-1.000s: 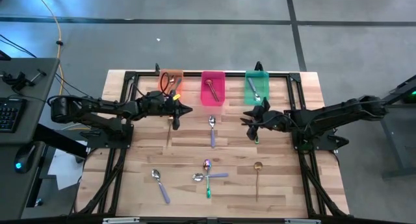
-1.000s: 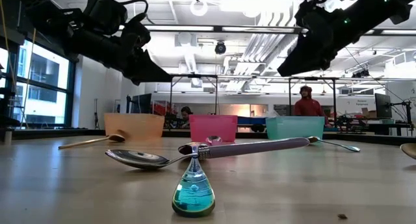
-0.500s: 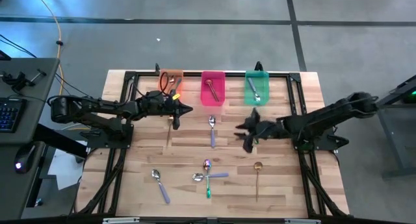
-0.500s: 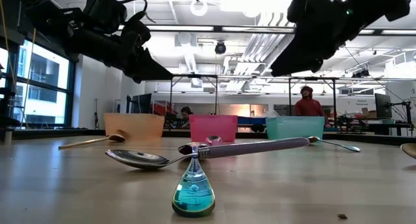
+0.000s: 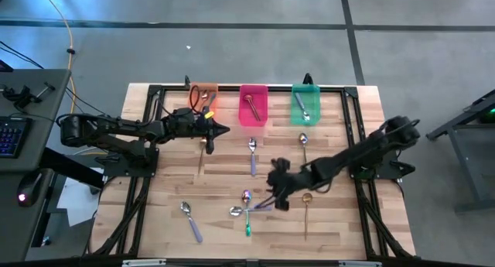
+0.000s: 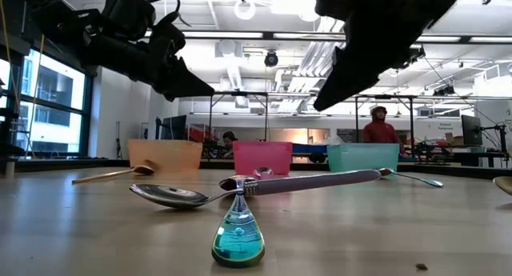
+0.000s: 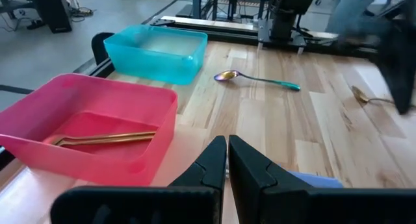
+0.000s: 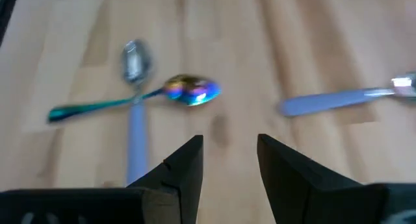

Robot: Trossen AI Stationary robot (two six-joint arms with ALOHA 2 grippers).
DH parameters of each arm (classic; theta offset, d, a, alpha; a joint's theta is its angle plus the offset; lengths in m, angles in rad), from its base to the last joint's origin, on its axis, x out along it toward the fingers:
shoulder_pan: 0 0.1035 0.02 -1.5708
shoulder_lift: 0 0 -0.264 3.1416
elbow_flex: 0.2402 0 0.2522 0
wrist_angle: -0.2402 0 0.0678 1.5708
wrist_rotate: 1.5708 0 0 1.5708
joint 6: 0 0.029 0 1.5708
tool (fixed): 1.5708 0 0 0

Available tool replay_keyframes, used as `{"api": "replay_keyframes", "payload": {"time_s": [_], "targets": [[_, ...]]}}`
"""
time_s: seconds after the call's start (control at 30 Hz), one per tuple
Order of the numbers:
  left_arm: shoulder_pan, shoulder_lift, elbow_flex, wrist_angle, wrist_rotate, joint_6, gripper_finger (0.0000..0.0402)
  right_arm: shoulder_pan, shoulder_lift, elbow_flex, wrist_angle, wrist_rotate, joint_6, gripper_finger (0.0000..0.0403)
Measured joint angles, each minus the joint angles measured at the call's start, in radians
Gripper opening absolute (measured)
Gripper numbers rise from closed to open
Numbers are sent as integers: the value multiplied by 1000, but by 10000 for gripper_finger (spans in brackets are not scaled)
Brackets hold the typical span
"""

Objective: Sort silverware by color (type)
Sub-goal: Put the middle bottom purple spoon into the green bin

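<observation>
Your right gripper point(image 5: 276, 191) hangs with its fingers apart and empty, about a hand's width above the tabletop point(image 5: 224, 174). Directly ahead of it, close in, two spoons lie crossed: the rainbow spoon point(image 8: 188, 91), its green-blue handle running out to one side, and the silver spoon point(image 8: 135, 68) with a lilac handle lying across it. A little to its other side rests a gold spoon point(image 5: 306, 201).

These are thin, stiff, light and slick metal lying flat on wood, so I judge the fingers will slide off a bowl; take the rainbow spoon at mid-handle, clear of the crossing, closing across its narrow width.

Farther off, your left gripper point(image 7: 227, 160) waits with fingers together, near the pink bin point(image 7: 91, 130), which holds a copper spoon point(image 7: 107, 139). The teal bin point(image 7: 156, 52) sits beyond it.
</observation>
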Motion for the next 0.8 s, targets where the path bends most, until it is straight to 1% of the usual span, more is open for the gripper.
{"api": "replay_keyframes", "payload": {"time_s": [0.13,0.3,0.33,0.4,0.5,0.8], "targets": [[-8,0,0,5,0,3,7,46,105,126,-115,-5,0,142],[-18,0,0,7,0,20,7,68,216,253,-214,-8,18,183],[-19,0,0,7,0,20,7,68,234,269,-219,-23,18,192],[-22,0,0,11,0,21,7,68,262,292,-239,-57,18,206],[-28,0,0,9,0,21,7,68,291,313,-232,-111,17,215],[-64,0,0,7,0,21,7,73,357,317,-249,-118,25,212]]}}
